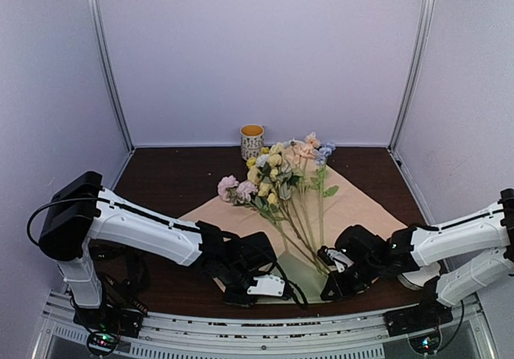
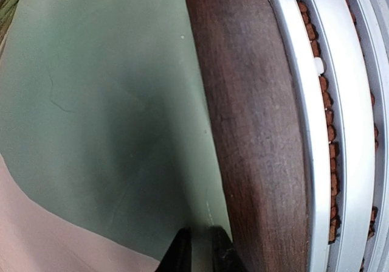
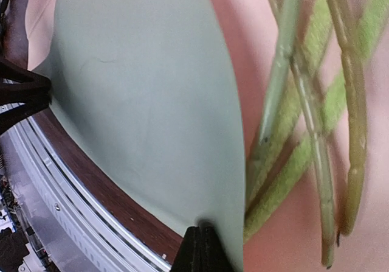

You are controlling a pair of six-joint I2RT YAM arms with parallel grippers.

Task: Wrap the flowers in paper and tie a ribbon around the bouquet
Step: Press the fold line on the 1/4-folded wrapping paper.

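The paper [image 1: 361,206] lies peach face up on the dark table, and its near corner is folded over to show sage green [image 1: 301,275]. The flowers [image 1: 277,174] rest on it, blooms at the far end and stems [image 3: 304,132] running toward me. My left gripper [image 1: 269,288] pinches the left edge of the green fold [image 2: 91,101], with a thin strip of paper between its nearly closed fingers [image 2: 182,251]. My right gripper [image 1: 328,283] is shut on the fold's near edge [image 3: 140,101], just left of the stems. The ribbon is out of view.
A patterned cup [image 1: 252,141] with a yellow inside stands at the back of the table. The metal rail [image 2: 328,132] runs along the table's near edge, close behind both grippers. A white round object [image 1: 419,276] sits partly hidden under my right arm.
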